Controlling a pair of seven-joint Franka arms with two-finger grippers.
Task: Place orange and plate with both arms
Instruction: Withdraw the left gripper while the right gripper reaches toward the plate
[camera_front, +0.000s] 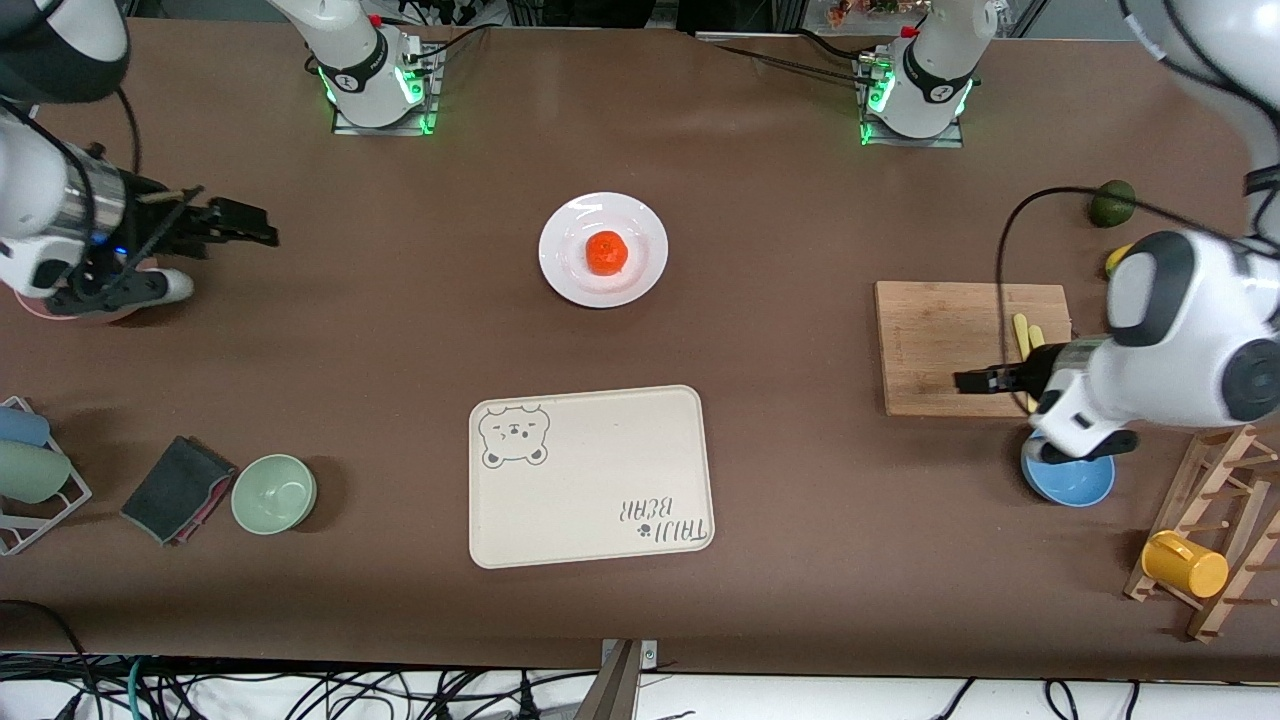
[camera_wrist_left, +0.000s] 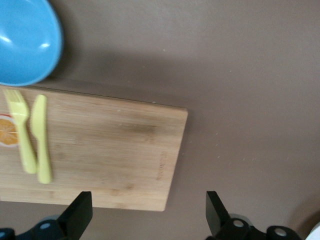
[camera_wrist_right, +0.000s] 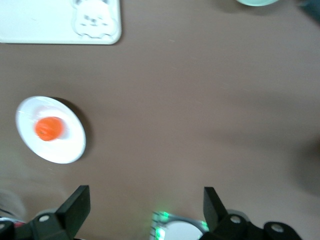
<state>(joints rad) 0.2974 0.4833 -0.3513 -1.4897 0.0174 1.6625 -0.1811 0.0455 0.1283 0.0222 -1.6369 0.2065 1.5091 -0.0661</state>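
The orange (camera_front: 606, 251) sits in the middle of the white plate (camera_front: 570, 275), which lies on the brown table between the two arm bases and the cream tray. Both also show in the right wrist view, the orange (camera_wrist_right: 48, 128) on the plate (camera_wrist_right: 67, 150). My right gripper (camera_front: 240, 222) is open and empty, up over bare table toward the right arm's end, well apart from the plate. My left gripper (camera_front: 975, 381) is open and empty over the edge of a wooden cutting board (camera_wrist_left: 100, 155).
A cream bear-printed tray (camera_front: 590, 475) lies nearer the camera than the plate. A green bowl (camera_front: 274, 493) and dark cloth (camera_front: 175, 488) lie toward the right arm's end. The cutting board (camera_front: 940, 340), blue bowl (camera_front: 1068, 478), green fruit (camera_front: 1112, 203) and cup rack (camera_front: 1215, 540) are toward the left arm's end.
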